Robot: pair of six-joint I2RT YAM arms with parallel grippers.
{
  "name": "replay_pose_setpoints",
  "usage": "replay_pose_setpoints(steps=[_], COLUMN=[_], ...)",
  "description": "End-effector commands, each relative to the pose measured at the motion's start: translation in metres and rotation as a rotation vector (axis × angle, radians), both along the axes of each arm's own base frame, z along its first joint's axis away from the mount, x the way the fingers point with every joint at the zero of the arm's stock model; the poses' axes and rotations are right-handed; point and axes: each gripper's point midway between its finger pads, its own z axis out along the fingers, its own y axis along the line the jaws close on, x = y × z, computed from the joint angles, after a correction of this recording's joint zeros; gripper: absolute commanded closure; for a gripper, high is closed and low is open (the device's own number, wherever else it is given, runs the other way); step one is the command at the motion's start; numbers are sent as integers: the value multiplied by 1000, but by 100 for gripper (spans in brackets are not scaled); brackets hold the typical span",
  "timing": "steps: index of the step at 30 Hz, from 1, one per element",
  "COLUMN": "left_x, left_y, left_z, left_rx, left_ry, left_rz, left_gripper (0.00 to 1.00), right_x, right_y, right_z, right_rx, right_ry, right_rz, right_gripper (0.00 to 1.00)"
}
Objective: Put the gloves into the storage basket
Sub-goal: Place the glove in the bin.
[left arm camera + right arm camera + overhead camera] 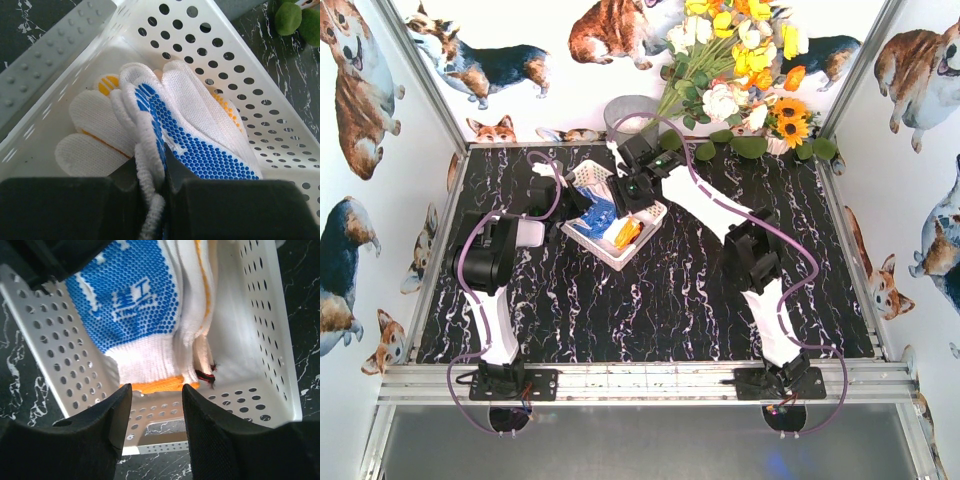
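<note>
So the basket (595, 252) sat toward the back left of the marble-look table (670, 300), angled a bit. The gloves (200, 115) were already in it, stacked in a loose pile. The top one had a blue-dotted palm (125, 305) with some white printing on it, and the white knit ones were tucked under and beside it. Orange trim (160, 386) showed along the cuffs at one end, plus a yellow-tipped finger poking out on the other side.

The left claw (152, 182) was down in the basket, pinched tight on a fold of white knit at the edge of the pile. The fabric was squeezed up between the two fingers, with barely any gap. The glove fingers fanned out away from it across the basket floor.

The right claw (157, 407) was over the cuff end of the basket with its fingers spread apart and nothing between them. You could see straight through the gap to the perforated end wall and the orange cuffs. From above, the two arms met over the basket, left coming in from the side and right reaching across from the other half of the table.

A grey bucket (630, 115) and a bunch of fake flowers (740, 50) sat at the back edge, just behind the basket.
</note>
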Motion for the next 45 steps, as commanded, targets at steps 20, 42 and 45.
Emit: replay_pose_setpoints(steps=[20, 42, 45], left_x=[9, 9, 9], left_y=[2, -1, -1], left_z=[6, 15, 21], left_rx=[-14, -24, -24], left_ry=[-34, -58, -70], left_rz=[-5, -17, -19], left_gripper=[100, 100, 100], right_x=[-2, -9, -7], right_y=[1, 7, 5], right_z=[-48, -58, -43], right_rx=[-53, -17, -1], right_ry=[88, 161, 134], right_rz=[-25, -47, -54], right_gripper=[63, 100, 100])
